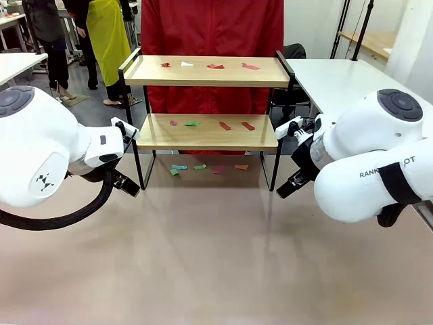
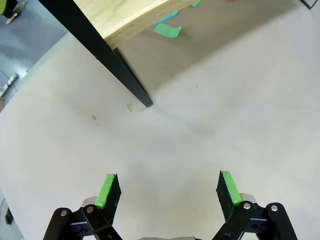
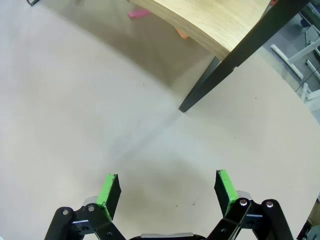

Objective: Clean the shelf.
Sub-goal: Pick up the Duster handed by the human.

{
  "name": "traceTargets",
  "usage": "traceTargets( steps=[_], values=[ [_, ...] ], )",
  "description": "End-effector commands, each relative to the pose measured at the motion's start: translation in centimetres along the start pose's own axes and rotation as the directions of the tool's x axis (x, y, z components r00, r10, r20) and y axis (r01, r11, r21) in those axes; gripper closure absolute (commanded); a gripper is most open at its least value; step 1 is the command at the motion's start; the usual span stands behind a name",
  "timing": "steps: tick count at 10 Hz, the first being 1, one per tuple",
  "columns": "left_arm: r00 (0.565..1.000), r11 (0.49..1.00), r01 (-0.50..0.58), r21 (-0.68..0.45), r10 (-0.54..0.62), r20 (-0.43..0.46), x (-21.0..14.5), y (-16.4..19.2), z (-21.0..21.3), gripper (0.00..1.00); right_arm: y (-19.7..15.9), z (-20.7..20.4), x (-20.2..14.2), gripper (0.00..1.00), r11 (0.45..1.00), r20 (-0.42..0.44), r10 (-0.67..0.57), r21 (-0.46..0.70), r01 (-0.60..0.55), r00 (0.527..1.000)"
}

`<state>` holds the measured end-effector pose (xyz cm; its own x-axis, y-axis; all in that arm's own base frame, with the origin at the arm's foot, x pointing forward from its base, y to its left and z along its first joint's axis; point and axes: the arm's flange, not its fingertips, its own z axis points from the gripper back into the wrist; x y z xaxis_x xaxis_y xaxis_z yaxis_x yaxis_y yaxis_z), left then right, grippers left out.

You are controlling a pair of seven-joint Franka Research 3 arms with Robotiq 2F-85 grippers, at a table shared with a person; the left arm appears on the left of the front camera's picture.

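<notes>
Beige counter [image 1: 216,271], person in red at 12 o'clock. Shelf [image 1: 155,135] at far centre, with paper scraps on top board [image 1: 215,66], on lower board [image 1: 224,126] and on counter underneath [image 1: 199,167]. Left claw [image 2: 167,187] spread apart, empty, low by left front leg [image 2: 125,82]. Right claw [image 3: 167,187] also apart, empty, by right front leg [image 3: 210,85]. Probably about to start picking scraps. Enter level between boards, pinch one scrap at a time, keep off side rails.

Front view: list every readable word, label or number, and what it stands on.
"RANK" and "OT": printed on the right arm, on its white shell; the letters between are hidden by a black strap.
No letters on the left arm, just a black emblem.
Nothing else is readable.
</notes>
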<state>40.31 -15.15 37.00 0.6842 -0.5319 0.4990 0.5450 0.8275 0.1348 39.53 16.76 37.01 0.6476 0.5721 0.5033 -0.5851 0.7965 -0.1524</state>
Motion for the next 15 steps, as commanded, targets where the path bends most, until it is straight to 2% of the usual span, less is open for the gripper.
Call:
traceTargets(
  steps=[1,3,4,5,6,8,9,11,12,13,14,15],
  values=[
    [0.999,0.998,-0.002,-0.066,0.005,0.038,1.5,-0.3,1.5,0.00,-0.7,1.5,1.8,0.00,1.000,0.057,-0.006,-0.007,0.006,0.998],
    [0.996,0.978,-0.012,-0.208,0.029,0.082,3.4,1.4,5.4,0.00,-3.3,5.4,4.2,0.00,0.997,0.122,-0.070,-0.009,0.071,0.990],
    [0.995,0.979,-0.005,-0.206,0.024,0.092,3.6,2.3,7.3,0.00,-4.8,7.4,4.5,0.00,0.996,0.152,-0.082,-0.007,0.084,0.985],
    [0.995,0.977,0.083,-0.198,-0.070,0.071,3.6,3.4,9.3,0.00,-6.2,9.3,4.4,0.00,0.996,0.183,-0.090,0.016,0.089,0.979],
    [0.992,0.964,0.103,-0.246,-0.081,0.097,3.3,5.0,11.1,0.00,-8.1,11.4,3.8,0.00,0.996,0.219,-0.088,0.036,0.083,0.972],
    [0.970,0.913,0.176,-0.368,-0.097,0.222,1.1,9.5,14.9,0.00,-13.4,15.0,1.3,0.00,0.995,0.322,-0.039,0.102,0.006,0.946],
    [0.949,0.871,0.233,-0.433,-0.107,0.296,0.0,12.2,16.1,0.00,-16.1,16.0,-0.2,0.00,0.991,0.368,-0.030,0.136,-0.022,0.929],
    [0.902,0.813,0.364,-0.454,-0.187,0.389,-2.1,17.2,16.4,0.00,-22.1,16.3,-4.0,0.00,0.983,0.449,-0.051,0.179,-0.034,0.892],
    [0.864,0.782,0.426,-0.455,-0.203,0.461,-3.5,19.7,15.8,0.00,-25.3,16.0,-6.4,0.00,0.980,0.481,-0.070,0.196,-0.029,0.874],
    [0.848,0.787,0.439,-0.433,-0.204,0.489,-4.0,20.7,14.7,0.00,-27.5,15.4,-8.5,0.00,0.977,0.503,-0.093,0.212,-0.019,0.859],
    [0.854,0.818,0.425,-0.388,-0.221,0.471,-4.8,22.4,13.6,0.00,-29.2,14.9,-10.4,0.00,0.975,0.525,-0.089,0.218,-0.033,0.846],
    [0.834,0.814,0.449,-0.369,-0.233,0.499,-5.6,24.0,12.7,0.00,-30.8,14.3,-12.0,0.00,0.976,0.537,-0.088,0.215,-0.035,0.839]
  ],
)
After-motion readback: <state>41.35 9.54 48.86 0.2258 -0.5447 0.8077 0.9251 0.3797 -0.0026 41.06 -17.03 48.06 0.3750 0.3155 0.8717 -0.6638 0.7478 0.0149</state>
